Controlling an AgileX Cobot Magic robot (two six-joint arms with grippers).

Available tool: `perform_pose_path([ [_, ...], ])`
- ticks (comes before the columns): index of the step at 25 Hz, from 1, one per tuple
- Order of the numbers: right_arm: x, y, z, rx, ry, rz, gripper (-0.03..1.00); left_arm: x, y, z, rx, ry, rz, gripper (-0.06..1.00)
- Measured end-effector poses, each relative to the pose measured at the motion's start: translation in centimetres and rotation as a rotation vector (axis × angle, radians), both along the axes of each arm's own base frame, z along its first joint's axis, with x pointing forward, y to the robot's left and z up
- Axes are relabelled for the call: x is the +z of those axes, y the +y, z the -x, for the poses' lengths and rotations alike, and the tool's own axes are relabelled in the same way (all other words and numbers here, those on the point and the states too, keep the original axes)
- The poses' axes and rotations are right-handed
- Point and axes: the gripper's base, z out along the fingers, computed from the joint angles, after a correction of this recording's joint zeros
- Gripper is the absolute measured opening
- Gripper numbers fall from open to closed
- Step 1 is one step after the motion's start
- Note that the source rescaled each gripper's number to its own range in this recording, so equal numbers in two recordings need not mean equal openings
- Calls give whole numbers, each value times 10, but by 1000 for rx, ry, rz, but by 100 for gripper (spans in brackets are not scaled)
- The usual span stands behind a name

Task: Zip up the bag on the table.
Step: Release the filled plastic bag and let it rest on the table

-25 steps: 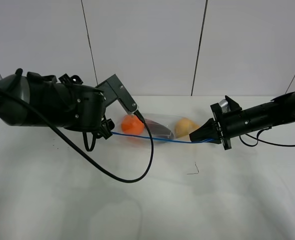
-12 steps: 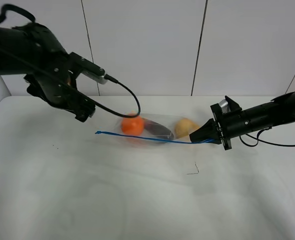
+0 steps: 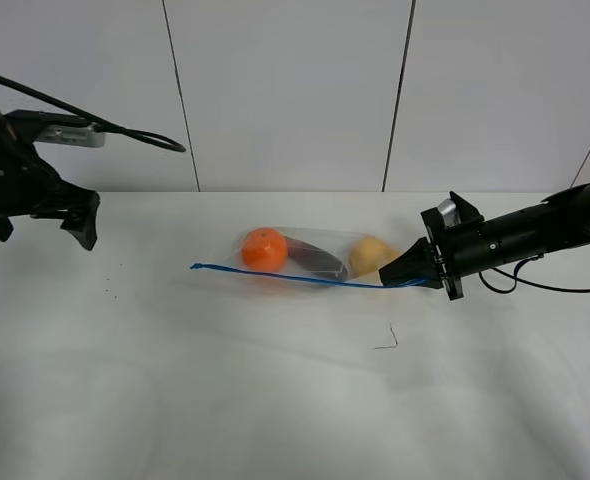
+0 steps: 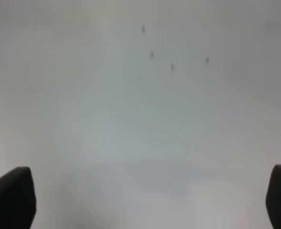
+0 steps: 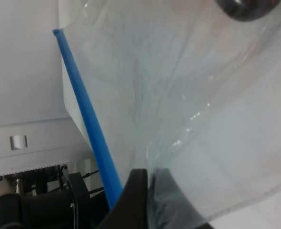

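Noting the change first: the left gripper (image 3: pixel 40 236) is no longer at the bag. One second back it was already raised above the near-left end of the blue zipper strip (image 3: pixel 285 276); half a second back it was moving clear; now it is hanging at the far left of the high view, well apart from the bag, over bare table (image 3: pixel 275 400). Its wrist camera is showing only white surface, a few dark specks, and the two finger pads (image 4: pixel 12 198) spread wide with nothing between them.

The right gripper (image 3: pixel 395 272) is not moving between pictures. Its jaws are pinched tight on the right-hand corner of the bag (image 3: pixel 305 255), and its wrist view is showing crinkled clear film bunched into the fingertips, with the strip running away from there.

The bag is lying on the table near the middle, slightly toward the back. The orange fruit (image 3: pixel 265 248), the purple one (image 3: pixel 320 260) and the yellow one (image 3: pixel 372 255) are sitting inside in a row. The strip is reading as one thin unbroken line from its free left tip to the right jaws.

I am judging the closing pass as finished, or abandoned at the end of the strip. I cannot confirm from these views that the seal is fully pressed. What I am expecting next is releasing the right corner.
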Motion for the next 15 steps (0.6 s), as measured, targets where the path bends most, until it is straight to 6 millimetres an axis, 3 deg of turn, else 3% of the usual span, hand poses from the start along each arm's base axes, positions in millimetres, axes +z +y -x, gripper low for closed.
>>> perform_pose_path([
  [5, 0, 0, 0, 4, -8, 1, 0, 4, 33, 7, 68, 33, 70, 100],
  [10, 0, 0, 0, 6, -12, 1, 0, 22, 35, 19, 50, -26, 78, 100],
  [15, 0, 0, 0, 8, -15, 1, 0, 31, 34, 48, 28, -126, 73, 100],
])
